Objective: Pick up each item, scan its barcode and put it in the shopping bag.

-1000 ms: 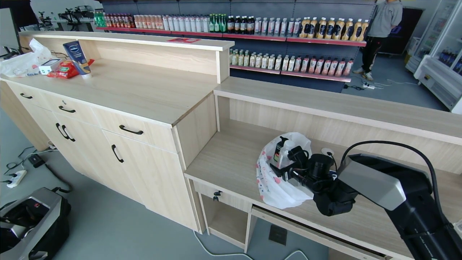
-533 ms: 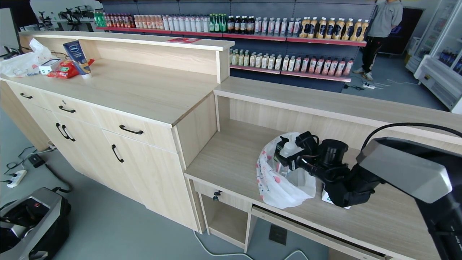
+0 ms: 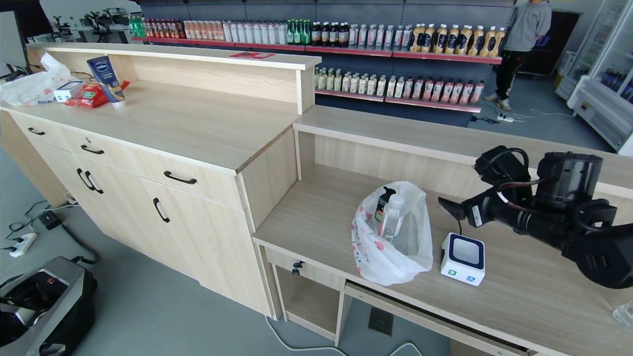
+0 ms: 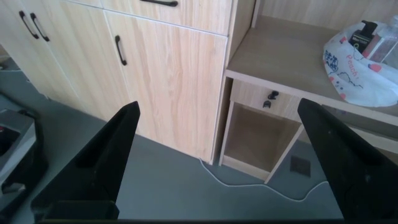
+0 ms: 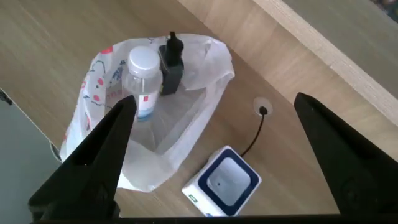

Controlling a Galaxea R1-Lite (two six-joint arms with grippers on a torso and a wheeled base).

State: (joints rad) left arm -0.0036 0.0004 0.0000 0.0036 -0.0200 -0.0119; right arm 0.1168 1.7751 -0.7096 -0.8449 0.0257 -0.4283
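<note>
Released: right tool (image 5: 212, 99), left tool (image 4: 217, 104) — bottles (image 3: 393, 217) half-hidden in shopping bag (image 3: 368, 249).

A low pale-wood bench (image 3: 316, 217) runs across the right of the scene, with a raised ledge (image 3: 445, 141) along its far edge. Under its near edge sits a small drawer with a lock (image 3: 296, 267), above an open cubby (image 3: 311, 301). A round cable hole (image 5: 263, 110) is set in the benchtop near the back wall. To the left stands a taller bench (image 3: 198, 123) of the same wood, fronted by drawers (image 3: 179, 178) and cupboard doors (image 3: 158, 210) with black handles. Far behind, red-edged shelves (image 3: 395, 52) carry rows of bottles. Glass-door fridges (image 3: 603, 74) stand at far right. On the grey floor, a white power strip (image 3: 22, 244) lies at near left.
</note>
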